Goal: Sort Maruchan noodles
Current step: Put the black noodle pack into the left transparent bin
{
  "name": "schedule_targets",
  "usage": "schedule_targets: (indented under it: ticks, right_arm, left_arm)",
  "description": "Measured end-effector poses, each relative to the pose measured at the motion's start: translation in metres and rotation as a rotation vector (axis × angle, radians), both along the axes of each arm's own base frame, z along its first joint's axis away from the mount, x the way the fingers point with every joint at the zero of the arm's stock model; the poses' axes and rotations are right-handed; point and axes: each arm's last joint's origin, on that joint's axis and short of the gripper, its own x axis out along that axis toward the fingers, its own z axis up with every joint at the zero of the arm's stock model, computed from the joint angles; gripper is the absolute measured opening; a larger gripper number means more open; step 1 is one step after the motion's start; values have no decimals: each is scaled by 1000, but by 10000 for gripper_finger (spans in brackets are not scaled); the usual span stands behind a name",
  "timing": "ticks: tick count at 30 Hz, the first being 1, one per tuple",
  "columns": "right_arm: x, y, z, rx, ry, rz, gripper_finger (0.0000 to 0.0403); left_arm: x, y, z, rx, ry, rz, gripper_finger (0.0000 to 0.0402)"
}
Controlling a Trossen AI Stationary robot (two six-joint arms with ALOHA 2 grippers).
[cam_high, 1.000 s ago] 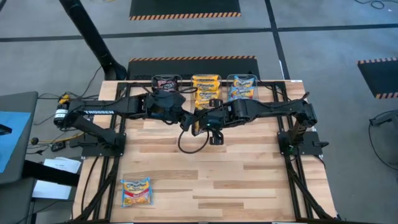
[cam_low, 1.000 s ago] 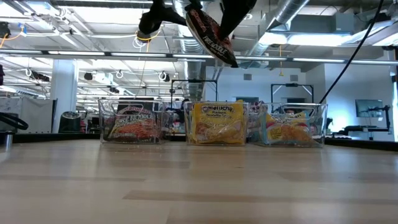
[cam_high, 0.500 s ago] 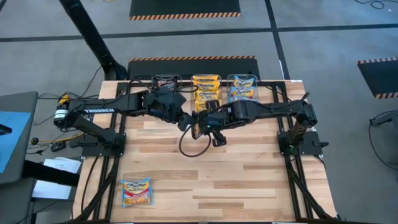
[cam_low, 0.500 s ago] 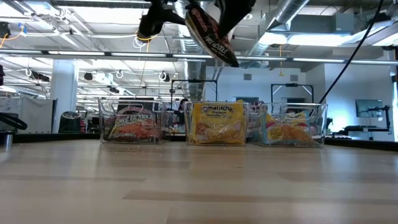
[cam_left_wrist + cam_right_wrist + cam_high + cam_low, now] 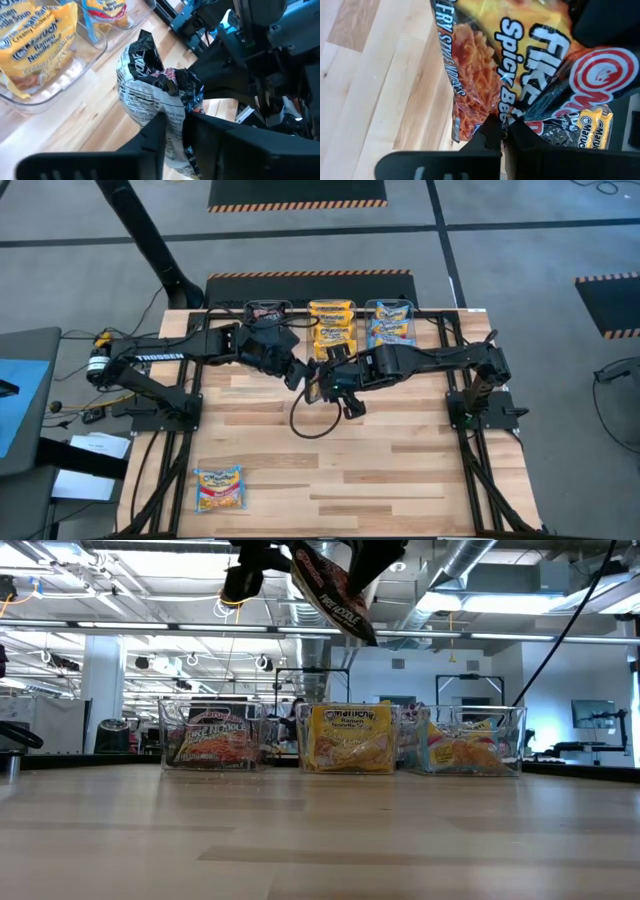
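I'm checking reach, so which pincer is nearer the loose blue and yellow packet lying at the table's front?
Left. The left pincer is mid-table, on the blue-yellow packet's side; the right pincer sits just beyond it, slightly farther off.

We see a glossy, crinkled dark red-black plastic noodle packet (image 5: 160, 100), matt black fingers (image 5: 200, 142), clear plastic tubs (image 5: 345, 740) and a smooth pale wooden worktop (image 5: 400, 470).

Left gripper (image 5: 172, 131) pinches a crumpled dark noodle packet (image 5: 155, 95) (yellow packets (image 5: 37, 47) beyond).
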Motion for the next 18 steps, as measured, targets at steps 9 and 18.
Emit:
schedule_targets:
  ticks: [9, 18]
  right_arm:
    - [0, 2, 0, 0, 3, 4, 28]
    - [-1, 1, 0, -27, -7, -44, 88]
  left_arm:
    - [0, 0, -1, 87, 14, -23, 3]
    - [-4, -1, -7, 205, 96, -66, 1]
